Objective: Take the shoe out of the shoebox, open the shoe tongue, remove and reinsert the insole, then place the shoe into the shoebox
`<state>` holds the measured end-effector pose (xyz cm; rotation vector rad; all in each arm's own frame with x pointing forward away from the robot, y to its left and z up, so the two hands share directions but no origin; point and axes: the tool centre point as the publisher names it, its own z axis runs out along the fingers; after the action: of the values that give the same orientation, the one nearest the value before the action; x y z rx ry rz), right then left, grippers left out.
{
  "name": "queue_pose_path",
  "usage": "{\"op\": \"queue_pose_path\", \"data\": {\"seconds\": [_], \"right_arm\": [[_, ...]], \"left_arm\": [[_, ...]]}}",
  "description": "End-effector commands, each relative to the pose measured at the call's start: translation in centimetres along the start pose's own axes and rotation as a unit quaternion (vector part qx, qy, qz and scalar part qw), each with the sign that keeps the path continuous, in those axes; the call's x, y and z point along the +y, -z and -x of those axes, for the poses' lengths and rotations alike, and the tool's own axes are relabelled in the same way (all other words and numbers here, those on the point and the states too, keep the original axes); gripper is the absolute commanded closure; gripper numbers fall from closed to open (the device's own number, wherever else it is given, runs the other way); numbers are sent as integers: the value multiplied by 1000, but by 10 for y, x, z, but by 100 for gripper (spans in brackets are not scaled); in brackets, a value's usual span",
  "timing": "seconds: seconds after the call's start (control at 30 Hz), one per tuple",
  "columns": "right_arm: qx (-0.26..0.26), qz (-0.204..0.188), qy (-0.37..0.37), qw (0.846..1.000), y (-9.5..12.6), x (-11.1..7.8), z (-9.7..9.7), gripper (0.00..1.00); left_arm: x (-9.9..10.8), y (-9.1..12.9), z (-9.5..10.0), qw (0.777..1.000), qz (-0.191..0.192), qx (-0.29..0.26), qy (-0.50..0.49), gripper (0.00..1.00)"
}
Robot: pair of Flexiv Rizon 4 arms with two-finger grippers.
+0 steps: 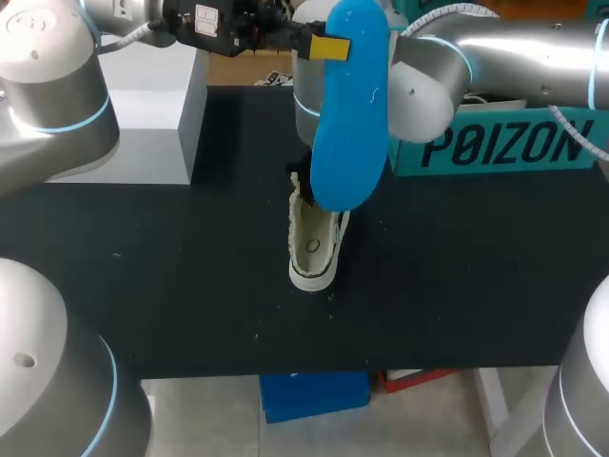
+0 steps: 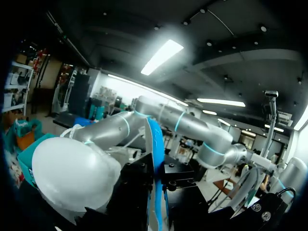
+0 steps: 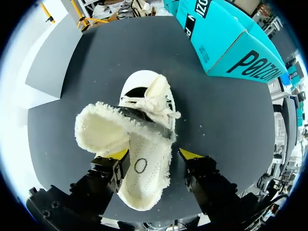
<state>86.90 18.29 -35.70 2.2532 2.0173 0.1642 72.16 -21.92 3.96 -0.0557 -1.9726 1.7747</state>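
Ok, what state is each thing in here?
insole: out of the shoe, held up above it
shoe: standing on its sole, tongue pulled open
shoebox: apart from the shoe, open or shut unclear
left jaws: shut on the insole
right jaws: open, either side of the shoe

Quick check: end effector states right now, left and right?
Left end effector: closed on the blue foam insole.
Right end effector: open, straddling the cream fabric shoe, with a gap at one finger.
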Motion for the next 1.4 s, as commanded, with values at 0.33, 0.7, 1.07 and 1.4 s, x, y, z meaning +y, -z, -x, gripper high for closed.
{"op": "queue_pose_path", "data": {"seconds": [0.33, 0.7, 1.07, 1.4], "right_arm": [[272, 9, -29, 962, 81, 9, 53, 0], [272, 9, -29, 962, 81, 9, 53, 0], [329, -24, -47, 943, 83, 9, 57, 0], [441, -54, -71, 893, 99, 12, 59, 0]], "left_arm": [[0, -1, 0, 1000, 0, -1, 0, 100], [0, -1, 0, 1000, 0, -1, 0, 100], [0, -1, 0, 1000, 0, -1, 0, 100], [0, -1, 0, 1000, 0, -1, 0, 100]]}}
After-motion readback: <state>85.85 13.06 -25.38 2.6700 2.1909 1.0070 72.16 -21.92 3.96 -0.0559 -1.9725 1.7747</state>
